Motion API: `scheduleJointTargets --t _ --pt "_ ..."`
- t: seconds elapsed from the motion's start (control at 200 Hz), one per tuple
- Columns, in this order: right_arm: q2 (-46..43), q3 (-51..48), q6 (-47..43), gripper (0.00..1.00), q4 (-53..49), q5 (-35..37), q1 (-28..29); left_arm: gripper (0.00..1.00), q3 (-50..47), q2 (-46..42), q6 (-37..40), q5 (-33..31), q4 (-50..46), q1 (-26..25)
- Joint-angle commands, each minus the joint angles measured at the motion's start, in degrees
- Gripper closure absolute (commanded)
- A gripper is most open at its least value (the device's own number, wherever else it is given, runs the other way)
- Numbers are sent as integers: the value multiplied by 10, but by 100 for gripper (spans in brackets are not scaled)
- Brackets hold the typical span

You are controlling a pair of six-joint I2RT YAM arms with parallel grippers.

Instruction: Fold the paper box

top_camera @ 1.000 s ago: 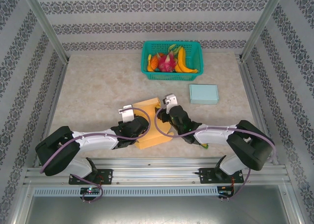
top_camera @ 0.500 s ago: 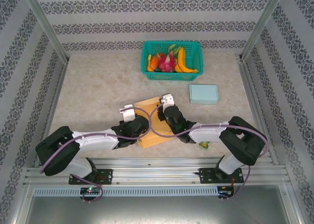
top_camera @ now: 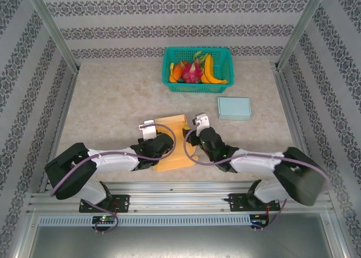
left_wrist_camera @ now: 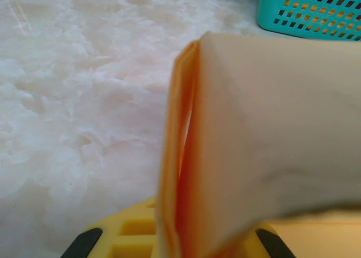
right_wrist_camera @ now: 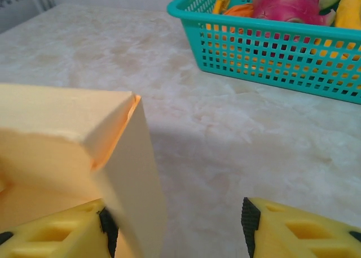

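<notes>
paper box (top_camera: 172,158): on counter (top_camera: 113,100), long axis near-to-far, far end toward basket (top_camera: 167,71) | left pincer (top_camera: 163,145): pinching box flap | right pincer (right_wrist_camera: 177,224): spread beside box wall

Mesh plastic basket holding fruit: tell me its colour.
Teal; the mesh plastic basket shows best in the right wrist view.

Beige marbled tabletop (top_camera: 113,100), striped patterned walls (top_camera: 169,21), metal corner posts (top_camera: 53,29)
</notes>
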Motion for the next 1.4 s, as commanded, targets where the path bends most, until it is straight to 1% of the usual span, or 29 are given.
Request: scheduleJointTargets --t 0.0,0.055,0.145,0.24,0.33,0.495,0.649,0.799,1.094,1.284,1.394 --pt "-76 -18 26 39 -81 -33 -3 100 -16 15 34 -41 36 7" --pt "-114 -17 26 39 -114 -39 -3 100 -22 25 63 -36 79 7" --pt "-170 -8 32 35 -160 -38 -4 100 -26 43 113 -23 136 7" --pt "-196 9 31 33 -189 -20 -10 100 -45 59 171 10 230 8" --pt "-185 31 35 33 -200 -33 -31 100 -62 75 221 32 309 7" --pt "-126 69 30 33 -184 -63 -46 100 -70 114 289 52 399 8" --pt "-76 83 22 34 -164 -68 -49 100 -75 146 306 68 458 8" --pt "-53 75 12 34 -156 -53 -53 100 -73 173 310 72 480 9" --pt "-36 19 19 35 -130 -33 -82 100 -80 218 315 81 529 9" --pt "-12 -32 12 35 -71 -21 -85 100 -80 234 316 80 539 9" --pt "-9 -39 8 35 -65 -17 -85 100 -81 243 319 81 545 9"
